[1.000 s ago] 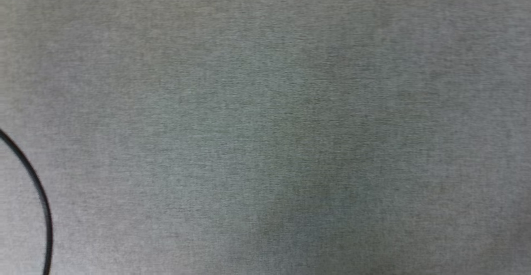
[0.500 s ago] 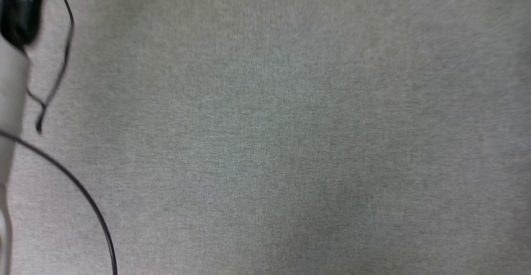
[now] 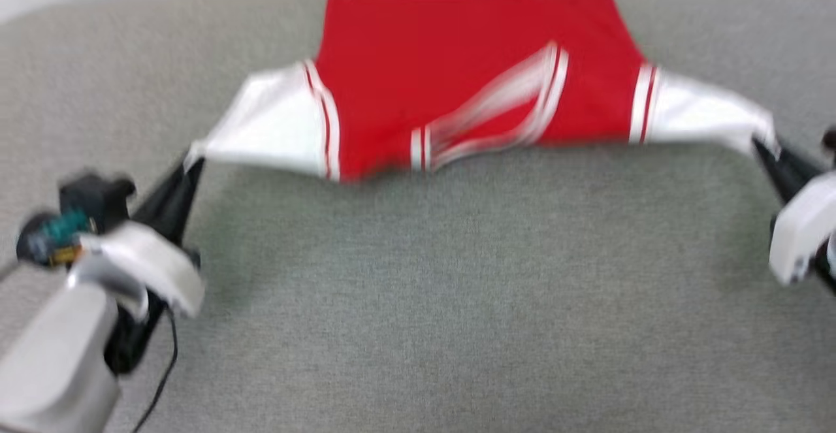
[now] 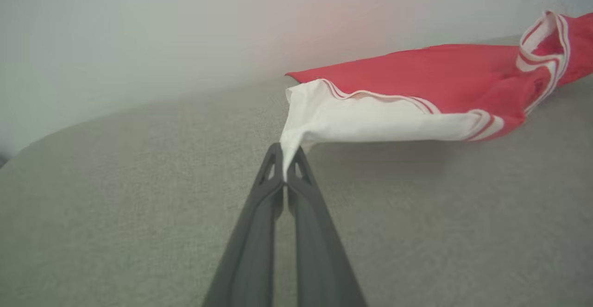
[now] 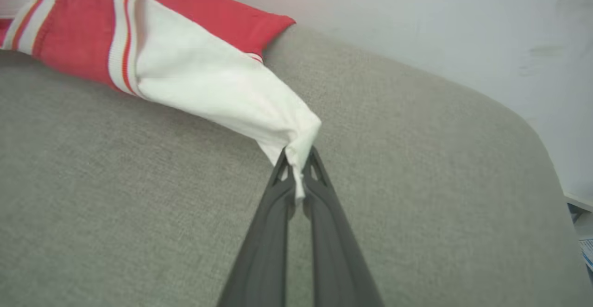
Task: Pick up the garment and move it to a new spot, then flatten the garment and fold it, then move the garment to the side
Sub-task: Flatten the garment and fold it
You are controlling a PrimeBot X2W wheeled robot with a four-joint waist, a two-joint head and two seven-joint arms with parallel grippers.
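Left fingers (image 4: 259, 223) clenched on white sleeve tip (image 4: 291, 142); right fingers (image 5: 268, 233) clenched on opposite sleeve tip (image 5: 299, 147). Red jersey (image 3: 457, 61) stretched between, body near far bench (image 3: 418, 302) edge. Best: pull evenly, equal tension, lower flat, avoid wrinkles.

The head camera has swung up off the bare grey cloth-covered desk (image 3: 457, 302). A moment ago a pale forearm (image 3: 49, 368) and thin black cable (image 3: 162, 371) edged in at left; now the red, white-sleeved jersey (image 3: 470, 61) has come into sight, strung between the left tool (image 3: 194, 164) and right tool (image 3: 759, 145), which pinch its sleeve tips.
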